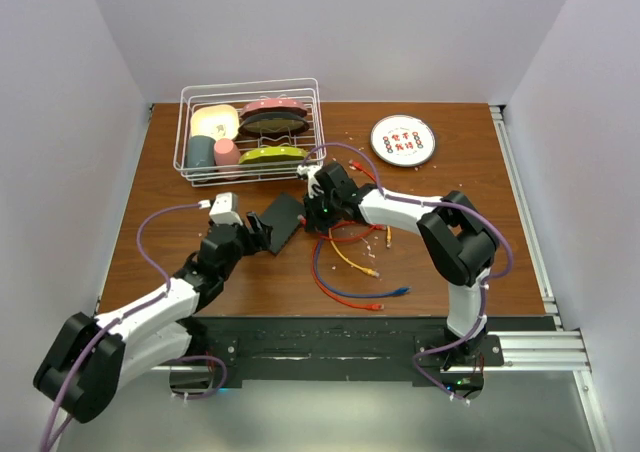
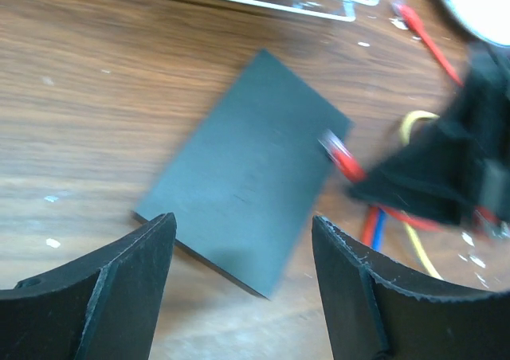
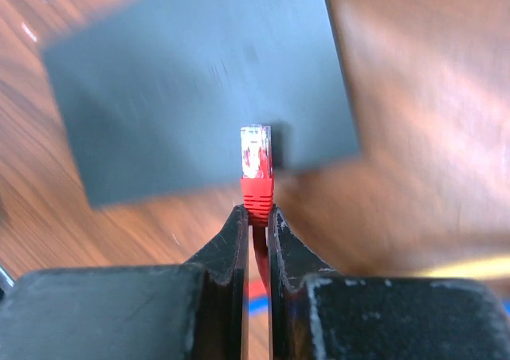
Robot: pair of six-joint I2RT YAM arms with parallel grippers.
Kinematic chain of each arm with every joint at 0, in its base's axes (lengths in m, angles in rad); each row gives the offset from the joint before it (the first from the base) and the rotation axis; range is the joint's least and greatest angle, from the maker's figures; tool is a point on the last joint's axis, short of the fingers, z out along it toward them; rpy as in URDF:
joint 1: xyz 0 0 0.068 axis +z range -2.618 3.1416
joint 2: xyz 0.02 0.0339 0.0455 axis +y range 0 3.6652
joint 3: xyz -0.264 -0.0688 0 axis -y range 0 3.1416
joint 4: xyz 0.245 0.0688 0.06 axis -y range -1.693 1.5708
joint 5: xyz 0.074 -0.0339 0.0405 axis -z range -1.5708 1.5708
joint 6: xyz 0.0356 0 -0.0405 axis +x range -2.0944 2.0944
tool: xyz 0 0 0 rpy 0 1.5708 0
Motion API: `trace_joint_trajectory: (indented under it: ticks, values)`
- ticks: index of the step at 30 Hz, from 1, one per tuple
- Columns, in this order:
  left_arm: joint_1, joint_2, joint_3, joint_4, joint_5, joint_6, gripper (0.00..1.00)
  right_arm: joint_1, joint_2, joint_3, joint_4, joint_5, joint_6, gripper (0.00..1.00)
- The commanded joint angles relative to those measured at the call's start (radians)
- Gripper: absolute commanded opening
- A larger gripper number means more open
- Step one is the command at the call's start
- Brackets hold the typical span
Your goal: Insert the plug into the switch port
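The switch (image 1: 283, 220) is a flat matte-black box lying tilted on the wooden table, also seen in the left wrist view (image 2: 247, 177) and the right wrist view (image 3: 199, 97). My right gripper (image 3: 256, 210) is shut on the red boot of the plug (image 3: 256, 157), whose clear tip points at the switch's edge. From the left wrist the plug (image 2: 339, 149) sits right at the switch's right edge; whether it is inside a port cannot be told. My left gripper (image 2: 243, 221) is open, its fingers either side of the switch's near corner without touching it. The sockets are hidden.
A white wire basket (image 1: 250, 85) holding dishes and cups stands at the back left. A round white disc (image 1: 402, 140) with red marks lies at the back right. Loose red, yellow and blue cables (image 1: 350, 267) sprawl in front of the right arm.
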Motion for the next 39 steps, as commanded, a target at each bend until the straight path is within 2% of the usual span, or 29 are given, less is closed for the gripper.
trace_joint_trajectory:
  ticks: [1,13,21,28,39]
  values:
    - [0.108,0.088,0.084,0.048,0.179,0.076,0.74,0.001,-0.083,-0.061,-0.079,0.018,-0.061,0.00]
    - [0.342,0.408,0.261,0.162,0.648,0.113,0.70,0.044,-0.235,-0.219,-0.045,0.072,-0.072,0.00]
    - [0.370,0.508,0.304,0.165,0.712,0.118,0.69,0.116,-0.220,-0.190,-0.018,0.087,-0.050,0.00]
    - [0.411,0.553,0.299,0.196,0.800,0.089,0.67,0.157,-0.160,-0.179,0.036,0.024,-0.050,0.00]
    - [0.427,0.565,0.302,0.153,0.782,0.116,0.61,0.191,-0.109,-0.185,0.130,-0.032,0.008,0.00]
